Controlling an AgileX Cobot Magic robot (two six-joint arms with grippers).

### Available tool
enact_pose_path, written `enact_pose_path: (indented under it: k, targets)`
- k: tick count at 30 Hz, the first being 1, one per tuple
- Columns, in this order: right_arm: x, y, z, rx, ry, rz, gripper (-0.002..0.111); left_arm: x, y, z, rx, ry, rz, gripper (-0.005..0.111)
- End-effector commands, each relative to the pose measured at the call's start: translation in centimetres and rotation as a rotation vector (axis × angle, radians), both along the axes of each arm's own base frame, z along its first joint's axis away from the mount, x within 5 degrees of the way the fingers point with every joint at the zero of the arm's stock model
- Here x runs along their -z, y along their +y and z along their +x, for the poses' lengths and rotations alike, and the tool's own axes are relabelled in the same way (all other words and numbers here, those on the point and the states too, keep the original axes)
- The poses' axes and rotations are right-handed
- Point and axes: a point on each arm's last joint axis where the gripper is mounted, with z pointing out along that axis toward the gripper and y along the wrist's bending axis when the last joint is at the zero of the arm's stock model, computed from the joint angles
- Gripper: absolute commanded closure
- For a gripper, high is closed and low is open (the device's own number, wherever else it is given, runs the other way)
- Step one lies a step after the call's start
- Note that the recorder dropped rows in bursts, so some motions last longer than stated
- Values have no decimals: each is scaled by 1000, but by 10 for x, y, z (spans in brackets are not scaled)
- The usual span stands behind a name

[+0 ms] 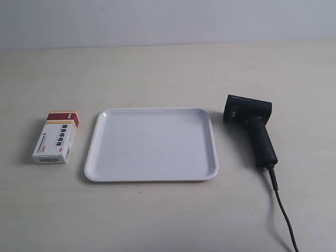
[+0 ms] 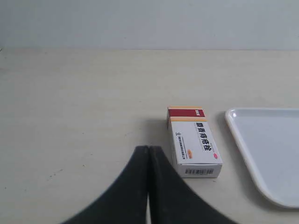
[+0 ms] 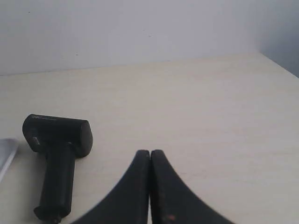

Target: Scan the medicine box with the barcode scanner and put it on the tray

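The medicine box (image 1: 56, 137) lies flat on the table left of the tray (image 1: 105, 157), its red and tan end toward the back. The left wrist view shows the box (image 2: 194, 142) close beside my left gripper (image 2: 149, 149), which is shut and holds nothing; the barcode faces the camera. The black barcode scanner (image 1: 251, 126) lies on its side right of the tray, handle toward the front, cable (image 1: 283, 210) trailing forward. In the right wrist view the scanner (image 3: 58, 154) lies off to one side of my right gripper (image 3: 150, 152), shut and empty. Neither arm shows in the exterior view.
The white tray rim (image 2: 243, 140) shows beside the box in the left wrist view, and a sliver of it (image 3: 7, 156) in the right wrist view. A pale wall (image 1: 168, 21) stands behind the light wooden table. The table's far corner edge (image 3: 280, 63) shows in the right wrist view.
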Motion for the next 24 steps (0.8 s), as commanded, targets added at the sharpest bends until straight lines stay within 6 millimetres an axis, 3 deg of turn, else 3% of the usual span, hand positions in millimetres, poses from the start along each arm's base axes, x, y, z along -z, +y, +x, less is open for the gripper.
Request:
enact_pose_path:
  k: [1, 9, 13, 17, 21, 24]
  targets:
    - [0, 0, 0, 1, -12, -1, 108, 0, 0, 0, 5, -13, 2, 107]
    - [0, -1, 0, 3, -18, -24, 108, -2, 0, 0, 5, -35, 8, 107]
    - [-37, -4, 1, 45, -430, 16, 108, -31, 3, 3, -33, -349, -31, 107]
    - [-59, -7, -5, 71, -680, 24, 108, -58, 7, -3, -69, -664, -46, 107]
    - [-62, -7, -7, 76, -720, 25, 108, -60, 7, -4, -73, -688, -13, 107]
    - [-75, -8, -14, 92, -877, 30, 108, -63, 7, -5, -77, -718, -12, 107]
